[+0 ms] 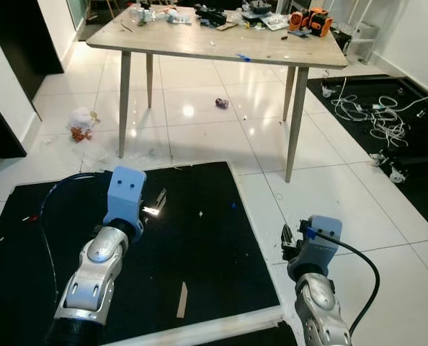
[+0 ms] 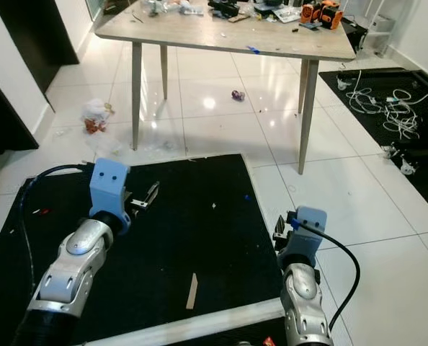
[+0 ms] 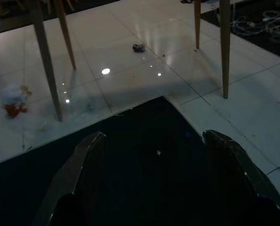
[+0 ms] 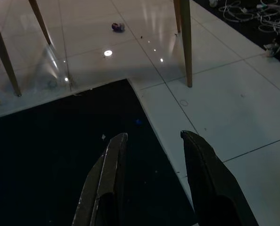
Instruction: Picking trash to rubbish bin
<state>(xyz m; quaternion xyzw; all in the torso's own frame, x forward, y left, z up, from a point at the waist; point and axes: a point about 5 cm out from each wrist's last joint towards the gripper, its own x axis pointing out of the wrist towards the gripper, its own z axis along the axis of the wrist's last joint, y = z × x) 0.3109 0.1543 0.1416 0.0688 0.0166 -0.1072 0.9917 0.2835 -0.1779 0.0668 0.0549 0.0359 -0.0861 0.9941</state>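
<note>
Hovering low over a black floor mat [image 1: 199,238], both arms reach forward with nothing held. The left gripper [image 3: 152,141] sits above the mat's middle, fingers [image 3: 86,155] spread wide apart. The right gripper [image 4: 152,139] is over the mat's right edge where it meets the white tile floor [image 1: 358,209], fingers [image 4: 114,155] also apart, a narrower gap.

Trash: a small dark crumpled wrapper [image 1: 222,103] lies on the tiles under the wooden table [image 1: 199,43], well ahead of both grippers, between the table legs. A second clump, a white crumpled bag with red-orange bits [image 1: 80,124], lies on the tiles left of the table's near-left leg [image 1: 123,101], close to the wall. A thin pale stick [image 1: 182,300] lies on the mat near its front edge, between the two arms; small white specks dot the mat.

The table surface is cluttered with tools and parts, including orange items [image 1: 309,20] at its far right corner. Tangled white cables [image 1: 376,115] lie on another dark mat to the right.
</note>
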